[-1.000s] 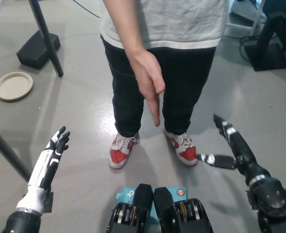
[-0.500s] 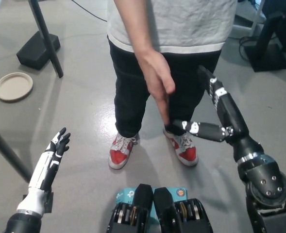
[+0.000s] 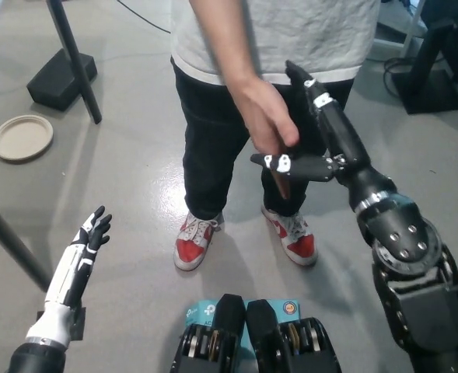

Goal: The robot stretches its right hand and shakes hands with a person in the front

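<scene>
One view only: my head camera is looking steeply down, facing forward at the grey floor [image 3: 127,163] and a person's legs [image 3: 213,148] standing close in front of me; my arms are entering from the bottom corners.

A glossy grey concrete floor [image 3: 127,167] reflects pale light. Far beyond the white left hand [image 3: 92,230] lie a round beige disc [image 3: 22,137] and a black metal stand on a block base [image 3: 61,70].

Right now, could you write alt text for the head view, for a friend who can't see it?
The robot's black right hand, fingers spread, reaches up beside a person's hand, not visibly clasped. The person stands in front in red and white shoes; the white left hand rests open at lower left.
</scene>
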You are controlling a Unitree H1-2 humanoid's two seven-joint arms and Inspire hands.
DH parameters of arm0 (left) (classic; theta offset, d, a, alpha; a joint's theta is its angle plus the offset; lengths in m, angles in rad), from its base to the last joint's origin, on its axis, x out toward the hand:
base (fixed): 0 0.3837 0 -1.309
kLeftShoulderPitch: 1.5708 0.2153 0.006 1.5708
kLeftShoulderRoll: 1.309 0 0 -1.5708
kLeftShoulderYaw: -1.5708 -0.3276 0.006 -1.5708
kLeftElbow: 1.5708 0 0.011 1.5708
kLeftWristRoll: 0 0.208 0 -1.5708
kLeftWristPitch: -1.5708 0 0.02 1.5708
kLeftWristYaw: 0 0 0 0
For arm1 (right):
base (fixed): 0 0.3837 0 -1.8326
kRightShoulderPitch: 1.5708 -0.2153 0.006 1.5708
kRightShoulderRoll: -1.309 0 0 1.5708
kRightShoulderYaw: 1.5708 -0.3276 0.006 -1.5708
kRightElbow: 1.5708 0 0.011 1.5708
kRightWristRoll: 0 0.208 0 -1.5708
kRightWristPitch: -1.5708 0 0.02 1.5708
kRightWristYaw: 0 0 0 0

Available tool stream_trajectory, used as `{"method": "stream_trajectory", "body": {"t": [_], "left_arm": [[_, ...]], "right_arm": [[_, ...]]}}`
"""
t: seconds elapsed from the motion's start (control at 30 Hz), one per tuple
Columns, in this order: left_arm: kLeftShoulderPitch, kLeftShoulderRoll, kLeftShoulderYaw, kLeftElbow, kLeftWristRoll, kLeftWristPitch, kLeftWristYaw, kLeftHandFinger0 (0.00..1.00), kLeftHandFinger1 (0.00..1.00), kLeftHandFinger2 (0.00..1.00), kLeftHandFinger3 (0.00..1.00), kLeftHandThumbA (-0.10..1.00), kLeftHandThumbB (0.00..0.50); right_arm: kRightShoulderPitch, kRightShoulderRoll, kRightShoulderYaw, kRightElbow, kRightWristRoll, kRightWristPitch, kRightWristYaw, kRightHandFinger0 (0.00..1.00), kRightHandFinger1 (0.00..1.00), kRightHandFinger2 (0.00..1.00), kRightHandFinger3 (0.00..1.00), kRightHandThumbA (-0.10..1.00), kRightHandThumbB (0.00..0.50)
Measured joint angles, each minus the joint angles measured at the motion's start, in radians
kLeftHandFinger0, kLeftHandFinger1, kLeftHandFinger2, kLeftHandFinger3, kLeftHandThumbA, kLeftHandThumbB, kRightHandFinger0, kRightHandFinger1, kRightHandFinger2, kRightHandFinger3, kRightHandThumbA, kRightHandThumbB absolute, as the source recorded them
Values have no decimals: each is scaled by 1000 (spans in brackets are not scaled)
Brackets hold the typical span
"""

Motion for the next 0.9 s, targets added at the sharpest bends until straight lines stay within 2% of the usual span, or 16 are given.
{"method": "stream_trajectory", "body": {"t": [0.33, 0.4, 0.47, 0.9], "left_arm": [[-1, 0, 0, 0, 1, -1, 0, 1000, 1000, 1000, 1000, 978, 104], [-1, 0, 0, 0, 1, -1, 0, 1000, 1000, 1000, 1000, 977, 109], [-1, 0, 1, 0, 1, -1, 0, 1000, 1000, 1000, 1000, 976, 109], [-7, 0, 1, 0, 0, -1, 0, 1000, 1000, 1000, 1000, 971, 120]], "right_arm": [[-91, 28, -4, 217, -1, -8, -3, 1000, 1000, 1000, 1000, 1000, 382], [-110, 28, -4, 247, -1, -8, -4, 1000, 1000, 1000, 1000, 1000, 362], [-135, 28, -6, 281, -1, -8, -6, 1000, 1000, 1000, 1000, 1000, 381], [-206, 40, -5, 319, -20, -7, -12, 1000, 1000, 1000, 1000, 1000, 412]]}}
